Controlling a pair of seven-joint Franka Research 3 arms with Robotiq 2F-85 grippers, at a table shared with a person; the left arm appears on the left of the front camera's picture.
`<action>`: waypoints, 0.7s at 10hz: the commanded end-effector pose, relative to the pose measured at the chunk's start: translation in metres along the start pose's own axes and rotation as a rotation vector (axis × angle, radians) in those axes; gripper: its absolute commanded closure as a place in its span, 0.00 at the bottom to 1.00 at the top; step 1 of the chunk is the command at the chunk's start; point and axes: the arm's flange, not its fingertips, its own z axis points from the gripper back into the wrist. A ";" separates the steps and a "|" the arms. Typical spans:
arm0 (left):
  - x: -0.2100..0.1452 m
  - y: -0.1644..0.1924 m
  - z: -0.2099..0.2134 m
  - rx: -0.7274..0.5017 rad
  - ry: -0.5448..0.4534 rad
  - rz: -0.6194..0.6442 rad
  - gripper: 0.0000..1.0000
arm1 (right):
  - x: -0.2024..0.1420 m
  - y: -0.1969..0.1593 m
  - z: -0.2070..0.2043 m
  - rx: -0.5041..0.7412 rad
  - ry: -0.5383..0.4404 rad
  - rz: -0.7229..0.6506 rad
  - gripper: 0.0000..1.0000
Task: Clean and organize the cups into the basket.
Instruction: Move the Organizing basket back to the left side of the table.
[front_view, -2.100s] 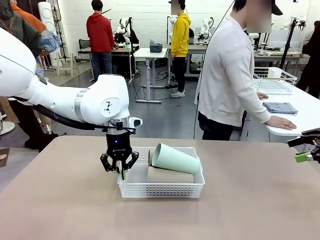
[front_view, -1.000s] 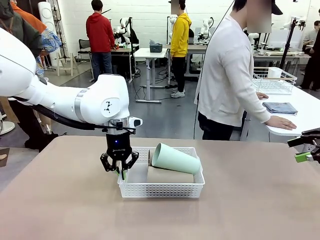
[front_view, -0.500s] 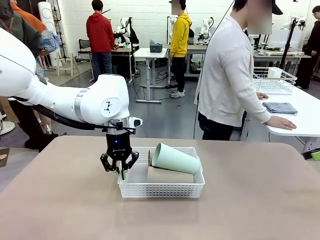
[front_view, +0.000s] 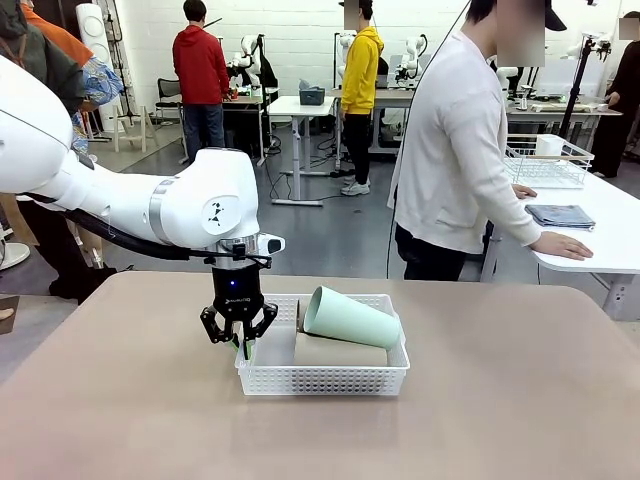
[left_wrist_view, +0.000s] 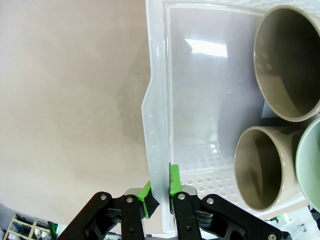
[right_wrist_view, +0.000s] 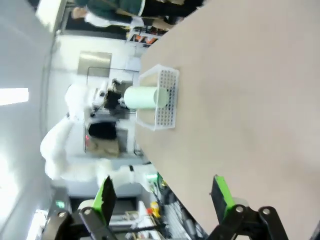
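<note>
Right gripper (right_wrist_view: 162, 192) withdrawn; left gripper (front_view: 238, 340) clamps basket (front_view: 322, 380) rim.

The left arm (front_view: 130, 195) comes in from the left side and bends down at the wrist. Its left gripper (front_view: 240, 342) points straight down at the left end of the basket (front_view: 325, 378). The two fingers are squeezed tight on the basket's left wall, one green pad (left_wrist_view: 146, 196) outside it and one inside. The right gripper (right_wrist_view: 162, 192) is held well away from the basket, off to its side. Its two green fingers stand wide apart with nothing between them.
</note>
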 end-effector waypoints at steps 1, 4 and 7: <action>0.000 -0.001 0.002 -0.003 -0.009 0.001 1.00 | -0.008 0.005 0.007 0.011 -0.076 -0.111 0.00; 0.000 -0.001 0.002 -0.003 -0.009 0.001 1.00 | -0.025 0.003 0.019 0.019 -0.049 -0.154 0.00; 0.000 -0.001 0.002 -0.003 -0.009 0.001 1.00 | -0.018 -0.003 0.022 0.004 -0.051 -0.131 0.00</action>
